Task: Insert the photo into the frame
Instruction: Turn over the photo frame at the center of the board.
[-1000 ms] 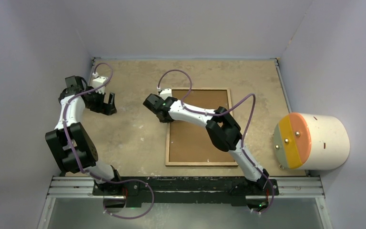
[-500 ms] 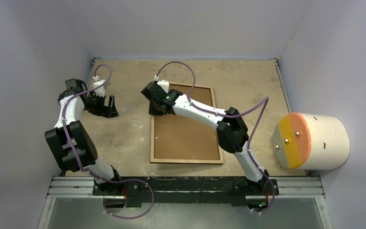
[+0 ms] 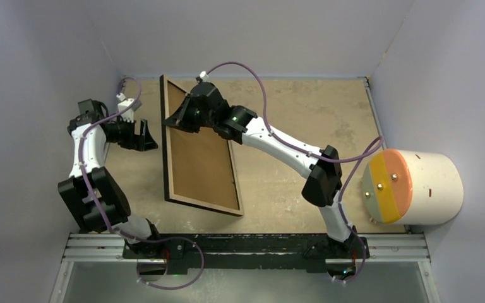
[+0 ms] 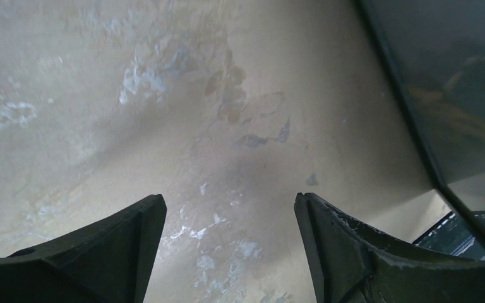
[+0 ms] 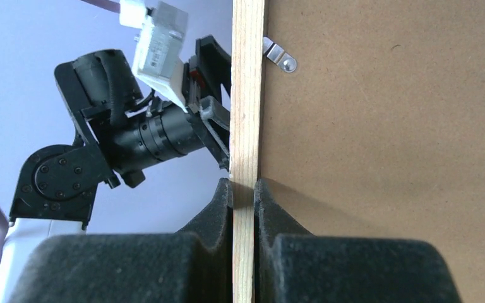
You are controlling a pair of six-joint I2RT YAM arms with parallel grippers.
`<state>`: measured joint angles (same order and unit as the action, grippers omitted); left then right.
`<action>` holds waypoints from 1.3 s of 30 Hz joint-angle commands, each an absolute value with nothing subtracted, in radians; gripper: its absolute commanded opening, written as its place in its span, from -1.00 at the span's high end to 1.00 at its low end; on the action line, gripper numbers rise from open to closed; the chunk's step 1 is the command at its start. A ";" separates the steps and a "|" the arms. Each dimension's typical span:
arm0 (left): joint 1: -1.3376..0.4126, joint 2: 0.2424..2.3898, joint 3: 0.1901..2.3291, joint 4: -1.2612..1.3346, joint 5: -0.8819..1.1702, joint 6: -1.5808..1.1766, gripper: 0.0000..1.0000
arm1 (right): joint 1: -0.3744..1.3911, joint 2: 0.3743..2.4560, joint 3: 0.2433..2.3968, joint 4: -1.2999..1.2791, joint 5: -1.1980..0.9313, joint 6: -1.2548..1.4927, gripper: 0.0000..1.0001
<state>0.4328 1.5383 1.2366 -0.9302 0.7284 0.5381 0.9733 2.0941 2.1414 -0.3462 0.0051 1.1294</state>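
Observation:
The frame (image 3: 202, 158) stands tilted on its right edge left of the table's middle, its brown back facing right and up. My right gripper (image 3: 175, 120) is shut on its light wood rim (image 5: 247, 95) near the far left corner, one finger on each side (image 5: 243, 186). My left gripper (image 3: 148, 136) hangs open just left of the frame, with nothing between its fingers (image 4: 228, 202), above bare tabletop. The frame's black edge and dark reflective pane (image 4: 455, 95) fill the right side of the left wrist view. The photo is not in view.
A white cylinder (image 3: 413, 187) with an orange, yellow and grey end lies at the table's right edge. Pale walls close in the worn tabletop (image 3: 290, 183) on three sides. A small metal clip (image 5: 281, 57) sits on the frame's back.
My right gripper has carried the frame left and raised its gripped edge, so it went from lying flat to standing tilted. My left gripper narrowed slightly and rose a little.

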 commanded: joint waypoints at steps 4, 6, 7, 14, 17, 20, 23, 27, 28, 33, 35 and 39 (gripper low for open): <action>0.435 1.433 1.386 -1.027 0.895 0.513 -0.55 | 0.898 1.861 1.849 0.121 -0.173 1.321 1.00; 0.414 1.410 1.420 -1.018 0.909 0.481 -0.55 | 0.865 1.818 1.749 0.212 -0.205 1.362 1.00; 0.390 1.396 1.431 -0.998 0.906 0.446 -0.55 | 0.849 1.799 1.709 0.236 -0.219 1.380 1.00; 0.067 1.419 1.515 -0.821 0.733 0.226 -0.51 | 0.756 1.703 1.542 0.370 -0.315 1.457 1.00; -0.019 1.456 1.564 -0.802 0.684 0.199 -0.49 | 0.707 1.637 1.483 0.347 -0.328 1.443 1.00; -0.106 1.491 1.616 -0.802 0.636 0.187 -0.49 | 0.646 1.577 1.393 0.332 -0.386 1.439 1.00; -0.190 1.526 1.672 -0.800 0.589 0.168 -0.48 | 0.589 1.511 1.295 0.334 -0.446 1.437 1.00; -0.323 1.590 1.756 -0.814 0.509 0.150 -0.48 | 0.508 1.443 1.215 0.298 -0.508 1.407 0.74; -0.351 1.608 1.776 -0.819 0.492 0.149 -0.48 | 0.488 1.431 1.214 0.263 -0.525 1.385 0.64; -0.414 1.673 1.823 -0.850 0.466 0.164 -0.48 | 0.397 1.369 1.234 0.069 -0.554 1.263 0.08; -0.414 1.679 1.818 -0.859 0.453 0.180 -0.47 | 0.354 1.339 1.224 0.024 -0.570 1.238 -0.06; -0.410 1.653 1.706 -0.819 0.415 0.205 -0.46 | 0.284 1.319 1.219 -0.085 -0.611 1.164 -0.17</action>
<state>-0.4210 1.6821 1.7695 -0.8417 0.4736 0.1860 0.3355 1.3621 1.2175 0.0444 -0.5297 1.2739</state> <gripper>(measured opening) 0.732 0.568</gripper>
